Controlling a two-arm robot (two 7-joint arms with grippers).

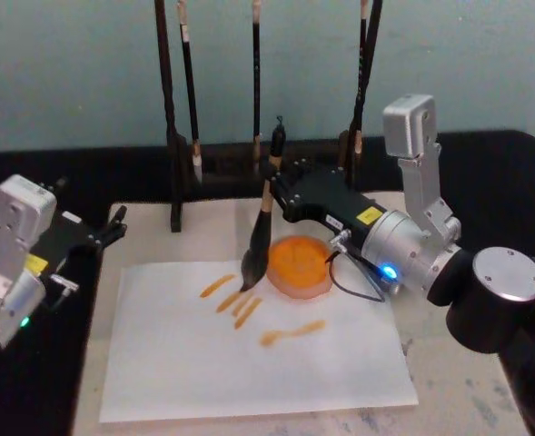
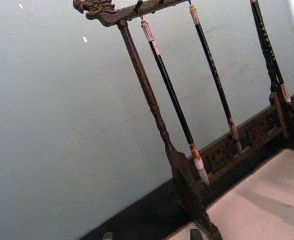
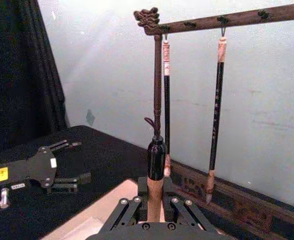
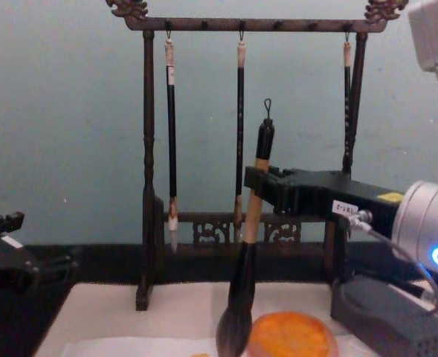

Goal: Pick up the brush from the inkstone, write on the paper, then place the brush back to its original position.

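Observation:
My right gripper (image 1: 274,189) is shut on the tan shaft of the brush (image 1: 260,241), holding it nearly upright. The dark tuft (image 4: 237,312) hangs just left of the round orange inkstone (image 1: 299,266), and its tip meets the white paper (image 1: 249,363) among several orange strokes. The right wrist view shows the fingers (image 3: 132,206) clamped around the shaft below the black end cap (image 3: 155,160). My left gripper (image 1: 93,254) rests open and empty at the table's left side, away from the paper.
A dark wooden rack (image 4: 148,149) with thin hanging brushes (image 4: 241,111) stands behind the paper. A grey perforated block (image 4: 386,316) sits right of the inkstone. The paper lies on a beige mat (image 1: 144,241) over black cloth.

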